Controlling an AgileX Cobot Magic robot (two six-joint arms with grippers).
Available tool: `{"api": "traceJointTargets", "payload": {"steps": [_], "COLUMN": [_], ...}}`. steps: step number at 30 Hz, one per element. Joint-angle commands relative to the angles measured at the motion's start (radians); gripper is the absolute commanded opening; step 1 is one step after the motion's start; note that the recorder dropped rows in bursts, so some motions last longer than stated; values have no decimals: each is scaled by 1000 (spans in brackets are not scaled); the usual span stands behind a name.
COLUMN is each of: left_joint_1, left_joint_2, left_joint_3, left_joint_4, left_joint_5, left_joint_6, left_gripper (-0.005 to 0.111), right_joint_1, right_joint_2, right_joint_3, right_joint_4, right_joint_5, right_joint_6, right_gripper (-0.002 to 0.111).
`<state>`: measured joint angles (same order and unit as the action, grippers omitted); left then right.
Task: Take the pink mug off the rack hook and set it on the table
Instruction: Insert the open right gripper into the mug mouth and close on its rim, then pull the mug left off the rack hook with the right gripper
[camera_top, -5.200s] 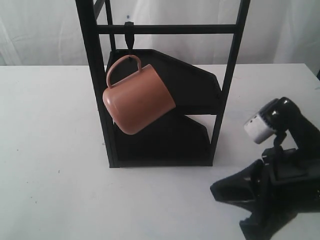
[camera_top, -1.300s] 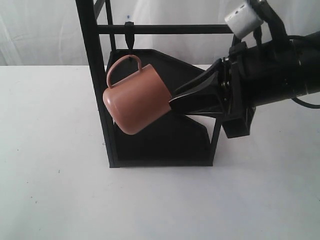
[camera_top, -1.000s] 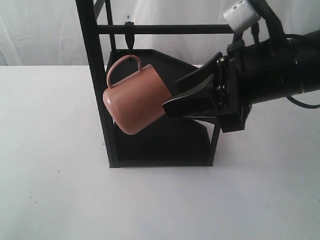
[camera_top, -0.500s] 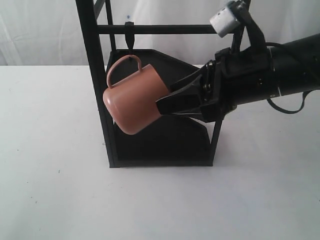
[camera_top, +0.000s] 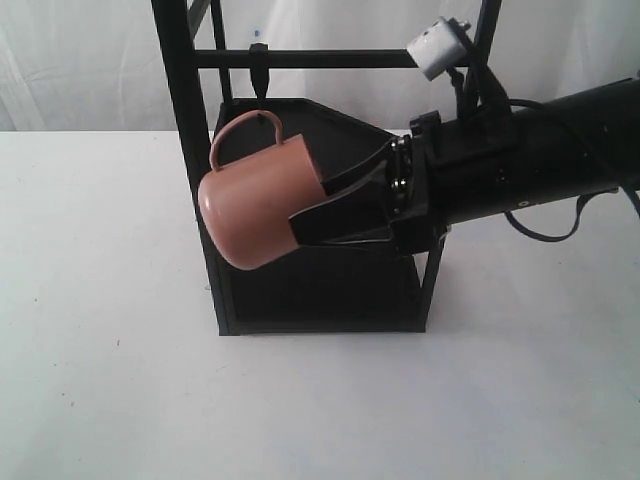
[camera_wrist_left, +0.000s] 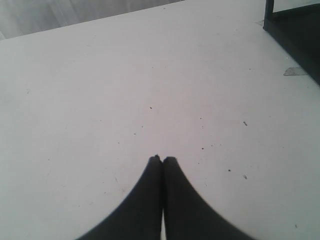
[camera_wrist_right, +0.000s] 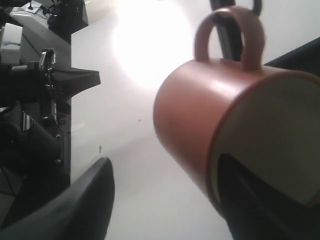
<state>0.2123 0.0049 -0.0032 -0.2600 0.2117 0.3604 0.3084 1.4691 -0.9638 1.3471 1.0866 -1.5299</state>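
Note:
The pink mug hangs by its handle from the rack hook, tipped with its mouth toward the right. My right gripper reaches in from the right and stands open astride the mug's wall. In the right wrist view one finger lies inside the cream-white mouth of the mug. The other finger stays outside, well apart from the wall, with the right gripper not clamped. My left gripper is shut with nothing in it, well above the table; it is out of the exterior view.
The black rack stands on the white table, its upright posts and crossbar framing the mug. The rack's base corner shows in the left wrist view. The left arm appears far off in the right wrist view.
My right gripper has pushed further left, and one finger has entered the mug's mouth. The mug has swung left and tipped more on the hook. The handle stays on the hook.

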Motion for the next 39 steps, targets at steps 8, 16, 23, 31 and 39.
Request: {"api": "traceJointTargets", "payload": {"steps": [8,16,23,31,39], "left_joint_1": [-6,-6,-6,-6,-6], "left_joint_2": [-5,-5,-5,-5,-5], "left_joint_3": [3,3,3,3,3], "left_joint_4": [-10,-10,-10,-10,-10], "left_joint_5": [-2,-2,-2,-2,-2], "left_joint_6": [3,3,3,3,3], "left_gripper": [0,0,0,0,0], "right_joint_1": [52,52,52,52,52], "right_joint_2": [-1,2,8,46,50], "right_joint_3": [0,0,0,0,0], "right_joint_4": [9,9,13,24,33], "right_joint_5": [-19,-39,-69,-66,-57], "right_joint_6": [-29,-29,-29,-29,-29], "right_gripper": [48,39,32,32,6]}}
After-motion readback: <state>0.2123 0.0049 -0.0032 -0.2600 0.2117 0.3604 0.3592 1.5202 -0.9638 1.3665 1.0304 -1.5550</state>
